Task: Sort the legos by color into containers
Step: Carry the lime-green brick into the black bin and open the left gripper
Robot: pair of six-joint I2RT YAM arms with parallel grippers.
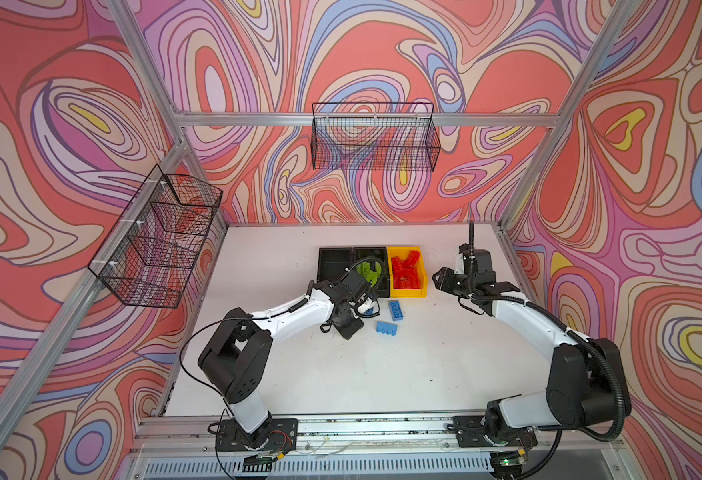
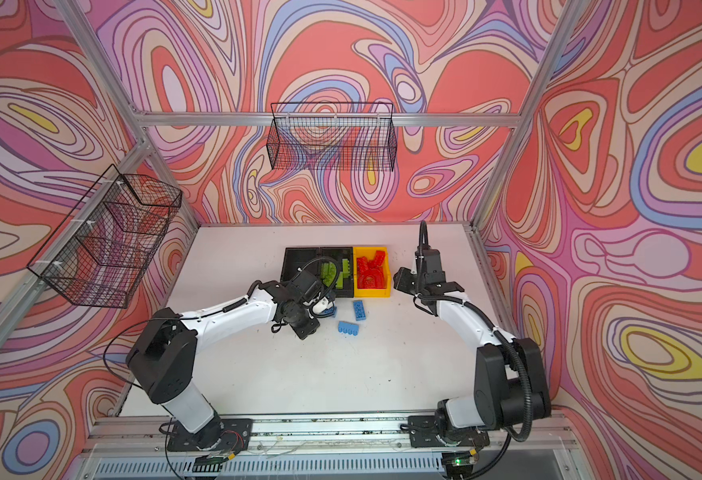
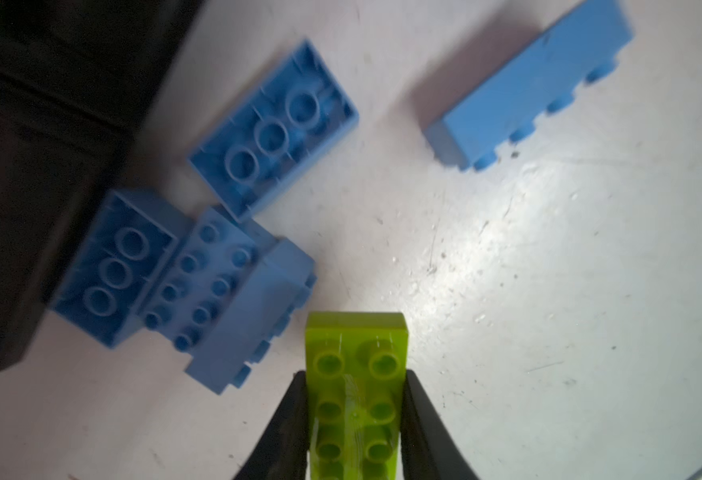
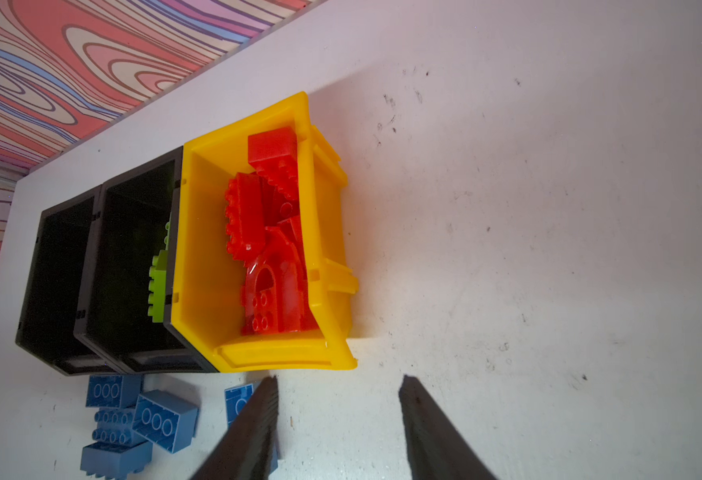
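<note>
The left claw (image 3: pixel 355 376) is clenching a lime green brick (image 3: pixel 356 338) by its long sides, studs facing the wrist camera. One black finger (image 3: pixel 291 415) is pressing on each flank, and the brick's far end is sticking out past the fingertips over the white table (image 3: pixel 548 291). Whether the brick is touching the table cannot be told. Just beside it, a cluster of three blue bricks (image 3: pixel 203 282) is lying close to the front of the black bins. Another blue brick (image 3: pixel 274 133) is lying studs down a little apart, and a fifth (image 3: pixel 532 87) is resting on its side farther off. The right claw (image 4: pixel 338 380) is hanging released, fingers apart with bare table between them, near the front corner of the yellow bin (image 4: pixel 203 249), which is holding the red bricks (image 4: pixel 274 232). In a top view the middle black bin (image 1: pixel 372 250) is holding green bricks (image 1: pixel 363 274), next to the other black bin (image 1: pixel 334 266).
</note>
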